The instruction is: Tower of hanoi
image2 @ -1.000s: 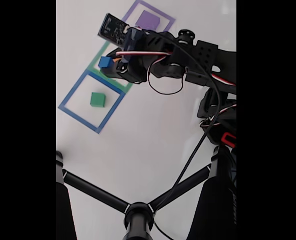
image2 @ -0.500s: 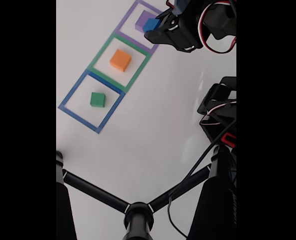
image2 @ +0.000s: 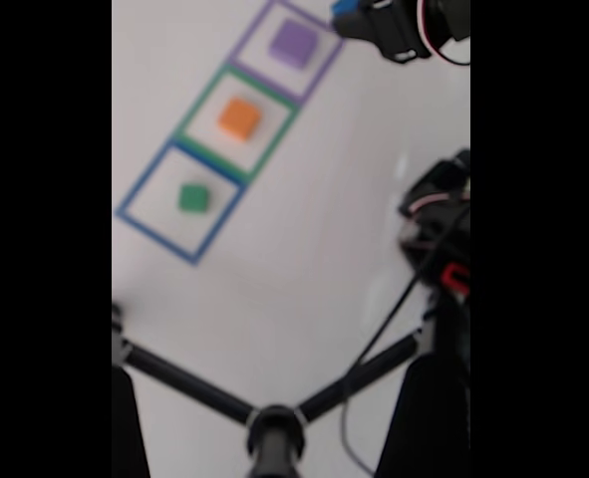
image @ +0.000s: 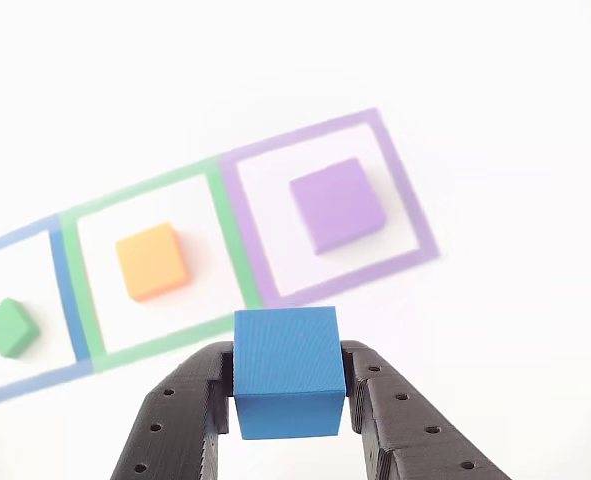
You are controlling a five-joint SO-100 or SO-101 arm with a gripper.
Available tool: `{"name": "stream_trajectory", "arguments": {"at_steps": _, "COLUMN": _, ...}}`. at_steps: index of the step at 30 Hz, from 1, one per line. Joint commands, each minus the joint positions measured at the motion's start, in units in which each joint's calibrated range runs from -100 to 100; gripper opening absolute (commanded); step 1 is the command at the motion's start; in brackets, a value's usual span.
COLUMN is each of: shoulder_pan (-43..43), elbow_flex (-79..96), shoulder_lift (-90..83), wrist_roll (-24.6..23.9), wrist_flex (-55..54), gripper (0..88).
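- Four matte plastic square blocks show in the other view, and the smallest, the blue block (image: 286, 373), sits clamped between the two black perforated fingers (image: 180, 420) of the gripper (image: 287, 400), lifted clear of the white table (image: 495, 330).
- The fingers are cut off by the bottom edge of that view, so the rest of the arm cannot be seen there; the blue block covers the inner faces of both fingertips.
- Beyond the gripper, the purple block (image: 337, 204) lies inside the purple taped square outline (image: 405, 185), the orange block (image: 151, 261) inside the green taped square outline (image: 237, 250), and the green block (image: 11, 327) inside the blue taped square outline (image: 65, 285).
- The blue outline runs off the left edge, so only part of it shows; the far end of the table washes out to plain white.
- In the fixed view everything is blurred. The blue block (image2: 346, 18) shows as a small patch at the tip of the dark gripper (image2: 359, 22) near the top edge, just right of the purple outline (image2: 319, 70); the fingers cannot be told apart here.
- The purple block (image2: 295, 42), orange block (image2: 239, 117) and green block (image2: 192, 197) each lie inside their own outline, in a diagonal row.
- Black tripod legs (image2: 189, 388) cross the lower part, and the arm's base with cables (image2: 439, 239) is cut off at the right.
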Motion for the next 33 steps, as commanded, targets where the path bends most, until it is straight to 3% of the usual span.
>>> {"name": "stream_trajectory", "arguments": {"at_steps": 1, "shoulder_pan": 2.5, "elbow_flex": 6.0, "shoulder_lift": -3.3, "wrist_roll": 0.0, "wrist_flex": -5.2, "gripper": 0.5}}
{"name": "stream_trajectory", "arguments": {"at_steps": 15, "shoulder_pan": 7.3, "elbow_flex": 63.8, "shoulder_lift": -7.5, "wrist_roll": 0.0, "wrist_flex": -70.4, "gripper": 0.2}}
{"name": "stream_trajectory", "arguments": {"at_steps": 27, "shoulder_pan": 8.1, "elbow_flex": 80.5, "shoulder_lift": 12.7, "wrist_roll": 0.0, "wrist_flex": -114.0, "gripper": 0.2}}
{"name": "stream_trajectory", "arguments": {"at_steps": 33, "shoulder_pan": 7.1, "elbow_flex": 80.0, "shoulder_lift": 22.1, "wrist_roll": 0.0, "wrist_flex": -124.4, "gripper": 0.2}}
